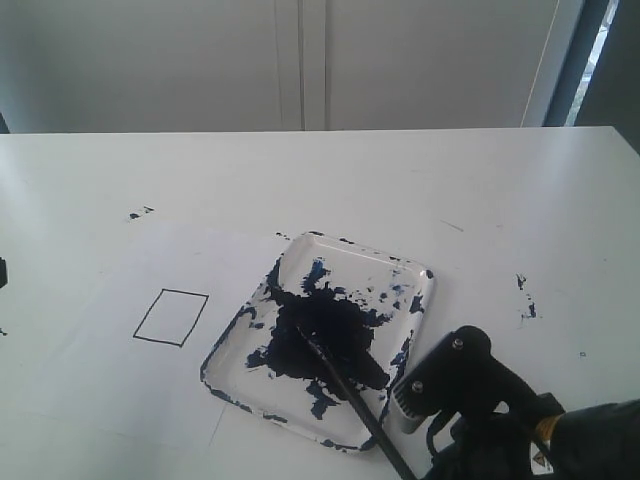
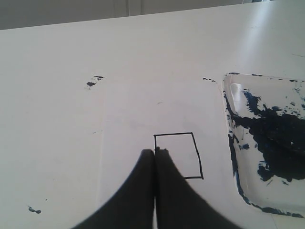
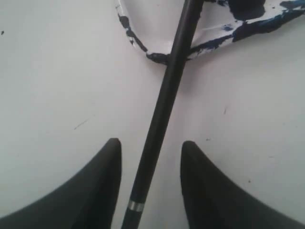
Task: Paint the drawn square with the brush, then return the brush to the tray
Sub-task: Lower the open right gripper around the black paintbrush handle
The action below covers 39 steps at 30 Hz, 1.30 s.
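Right pincer [image 3: 151,142] low, spread astride brush [image 3: 174,67] handle, beside tray [image 3: 138,44]

The brush [image 1: 350,395] runs straight off the near edge of the exterior view, handle end cut away, and its tip is lost in the dark blotch [image 1: 320,335] on the tray [image 1: 350,262]. The right gripper [image 3: 150,145], near right, is cropped there too, with its fingers out of frame. Its wrist camera catches only the tray's near rim, and the bristles are out of frame. The left gripper [image 2: 155,151] covers one corner of the drawn square [image 2: 178,155], and the tray's right part is sliced off in that view. The far-left specks [image 1: 140,212] are too small to read.
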Motion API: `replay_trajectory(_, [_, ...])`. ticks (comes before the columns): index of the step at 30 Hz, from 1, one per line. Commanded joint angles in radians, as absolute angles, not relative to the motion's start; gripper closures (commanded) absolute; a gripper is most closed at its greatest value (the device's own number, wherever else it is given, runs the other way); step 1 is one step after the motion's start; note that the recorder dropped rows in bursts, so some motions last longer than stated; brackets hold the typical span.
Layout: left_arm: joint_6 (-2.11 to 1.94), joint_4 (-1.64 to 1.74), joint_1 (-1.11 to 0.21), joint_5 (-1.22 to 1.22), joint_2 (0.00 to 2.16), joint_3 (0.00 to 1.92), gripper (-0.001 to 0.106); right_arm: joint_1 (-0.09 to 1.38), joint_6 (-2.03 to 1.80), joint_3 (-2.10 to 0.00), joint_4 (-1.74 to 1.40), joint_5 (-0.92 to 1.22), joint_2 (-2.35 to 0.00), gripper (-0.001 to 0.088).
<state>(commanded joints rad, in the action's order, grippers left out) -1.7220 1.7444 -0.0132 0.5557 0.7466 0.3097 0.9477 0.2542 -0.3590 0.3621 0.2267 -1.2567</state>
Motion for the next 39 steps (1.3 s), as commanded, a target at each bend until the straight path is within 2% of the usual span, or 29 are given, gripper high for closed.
replay_trajectory(16, [-1.722, 1.744, -0.013, 0.556, 0.747, 0.31, 0.105, 0.948, 0.242, -0.359, 0.364, 0.266, -1.299, 0.0479])
replay_trajectory(26, [-1.722, 1.744, -0.013, 0.556, 0.747, 0.31, 0.105, 0.948, 0.242, -0.359, 0.364, 0.253, -1.354, 0.0656])
replay_trajectory(34, [-1.722, 1.744, -0.013, 0.556, 0.747, 0.31, 0.105, 0.948, 0.215, -0.359, 0.364, 0.228, -1.354, 0.087])
replay_trajectory(39, [-1.722, 1.744, -0.013, 0.556, 0.747, 0.31, 0.105, 0.948, 0.175, -0.37, 0.362, 0.252, -1.276, 0.0868])
